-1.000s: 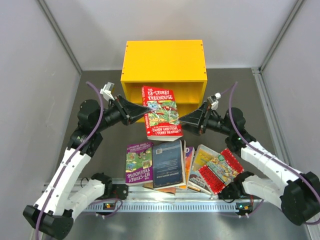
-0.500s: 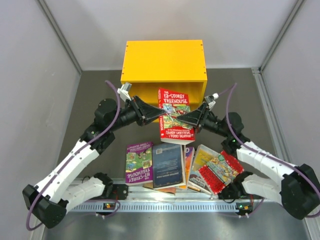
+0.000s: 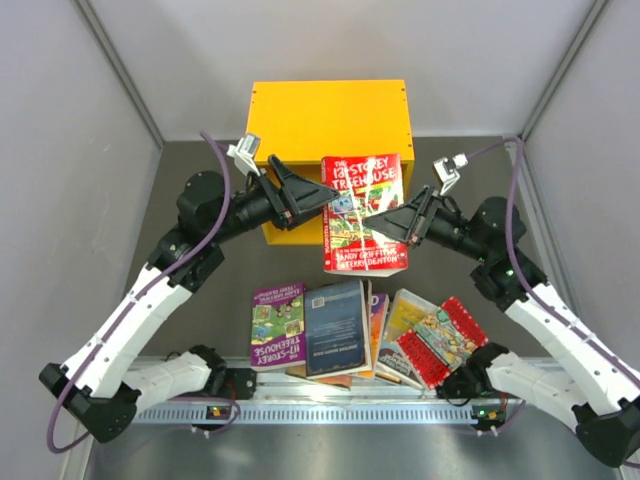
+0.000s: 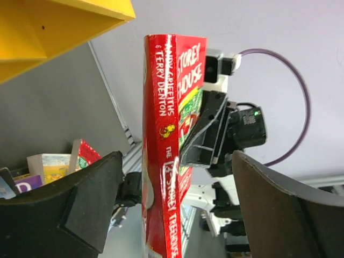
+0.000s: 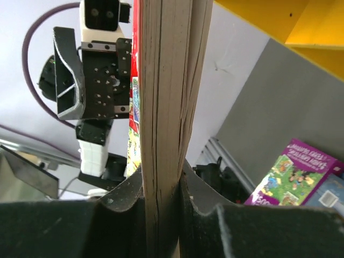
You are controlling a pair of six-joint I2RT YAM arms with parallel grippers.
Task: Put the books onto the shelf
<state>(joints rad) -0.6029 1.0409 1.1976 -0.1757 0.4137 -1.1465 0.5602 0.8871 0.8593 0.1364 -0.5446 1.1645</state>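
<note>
A red book [image 3: 363,213], "The 13-Storey Treehouse", hangs upright in the air in front of the yellow shelf [image 3: 330,118]. My right gripper [image 3: 398,222] is shut on its right edge; in the right wrist view both pads press the page block [image 5: 166,107] at the gripper [image 5: 161,196]. My left gripper [image 3: 322,200] stands open at the book's left edge. In the left wrist view the red spine [image 4: 164,161] sits between the spread jaws of that gripper [image 4: 174,209], touching neither. More books lie on the table: a purple one [image 3: 278,325], a dark blue one [image 3: 335,327] and a red-edged one [image 3: 440,342].
The loose books overlap in a row just in front of the arm bases and the metal rail [image 3: 340,410]. Grey walls close in the table on the left, right and back. The shelf stands against the back wall, its opening facing the arms.
The left gripper has opened and let go of the red book. The right gripper has shut on its right edge. The book has moved up and to the right.
</note>
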